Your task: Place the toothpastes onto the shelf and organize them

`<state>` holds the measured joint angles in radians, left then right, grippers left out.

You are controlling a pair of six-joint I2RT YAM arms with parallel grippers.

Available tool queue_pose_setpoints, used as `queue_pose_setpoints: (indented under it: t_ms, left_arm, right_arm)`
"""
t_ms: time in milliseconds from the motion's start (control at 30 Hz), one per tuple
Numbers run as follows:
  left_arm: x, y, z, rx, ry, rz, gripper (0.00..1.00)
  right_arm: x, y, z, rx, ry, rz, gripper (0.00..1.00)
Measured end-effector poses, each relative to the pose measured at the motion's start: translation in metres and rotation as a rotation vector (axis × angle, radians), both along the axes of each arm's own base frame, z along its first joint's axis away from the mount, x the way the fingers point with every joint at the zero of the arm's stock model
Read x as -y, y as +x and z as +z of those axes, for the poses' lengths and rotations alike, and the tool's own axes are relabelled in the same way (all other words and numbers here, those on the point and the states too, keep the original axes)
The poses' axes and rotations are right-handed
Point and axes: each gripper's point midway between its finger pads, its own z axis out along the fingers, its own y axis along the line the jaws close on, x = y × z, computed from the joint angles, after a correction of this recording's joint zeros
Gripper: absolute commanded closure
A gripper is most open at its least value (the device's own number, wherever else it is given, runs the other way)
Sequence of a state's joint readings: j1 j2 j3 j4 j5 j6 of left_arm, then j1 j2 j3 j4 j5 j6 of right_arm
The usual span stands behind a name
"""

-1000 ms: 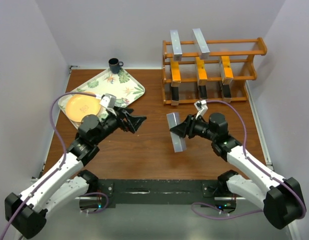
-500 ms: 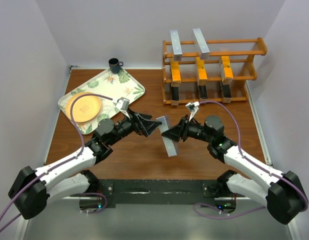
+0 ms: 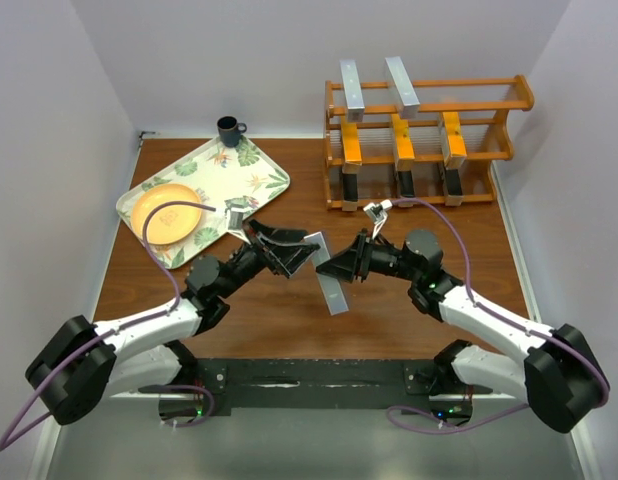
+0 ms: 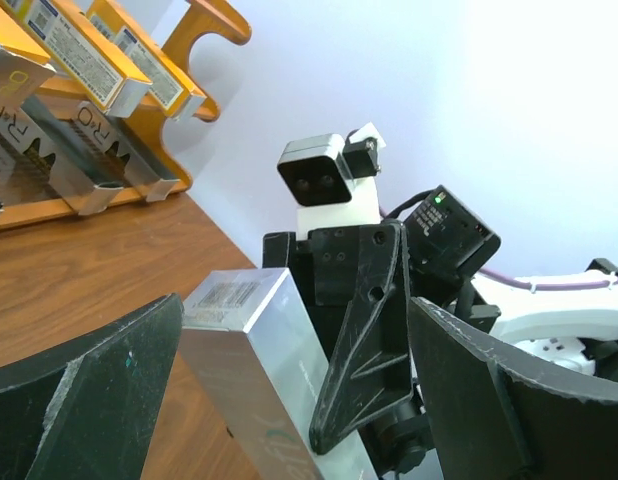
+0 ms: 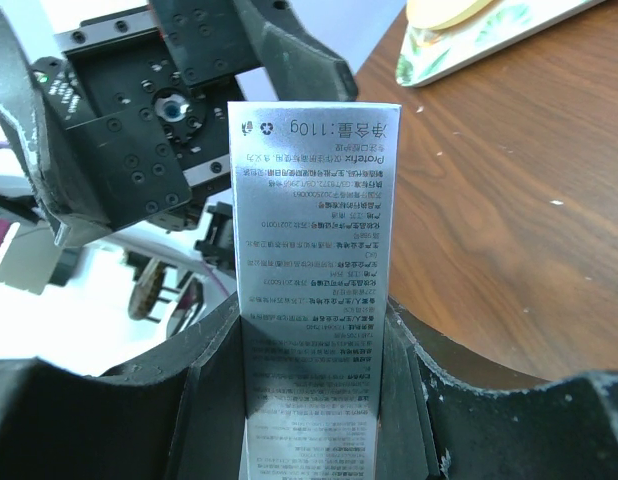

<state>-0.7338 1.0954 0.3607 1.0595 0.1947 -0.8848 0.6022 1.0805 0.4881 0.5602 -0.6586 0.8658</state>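
Note left tool (image 3: 299, 253): released, fingers spread to either side of one end of silver box (image 3: 333, 290). Note right tool (image 5: 314, 335): clenched on same box, held tilted above bench (image 3: 239, 310) near centre. Find shelf (image 3: 489, 104) far right: two silver boxes (image 3: 351, 87) on top tier, three orange boxes (image 3: 402, 135) on middle, three black boxes (image 3: 404, 182) on bottom.

Soft, even overhead light fills the top view: bright white walls, and only faint, diffuse shadows under the arms on the wooden surface (image 3: 279, 320). In the left wrist view the wall is nearly washed out, and the near fingers (image 4: 79, 400) of the left hand (image 4: 294, 305) are blurred. In the right wrist view the silver-grey toothpaste box (image 5: 314, 250) carries a dull sheen. Its print is sharp mid-box and softer toward the lens.
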Motion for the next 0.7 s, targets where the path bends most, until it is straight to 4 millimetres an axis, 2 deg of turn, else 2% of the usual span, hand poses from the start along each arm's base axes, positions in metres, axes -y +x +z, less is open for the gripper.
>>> queue_pose_setpoints:
  t_ms: [333,533,700]
  left_arm:
    - [-0.004,0.011,0.001,-0.079,-0.068,0.044,0.00]
    - [0.002,0.017,-0.017,-0.156,-0.055,0.036,0.00]
    - [0.009,0.016,-0.025,-0.189,-0.067,-0.002,0.02]
  right_arm:
    - [-0.006,-0.002,0.009,-0.006,0.052,0.039,0.64]
    - [-0.010,-0.001,0.018,0.007,0.078,0.049,0.64]
    - [-0.013,0.002,0.019,0.001,0.094,0.052,0.64]
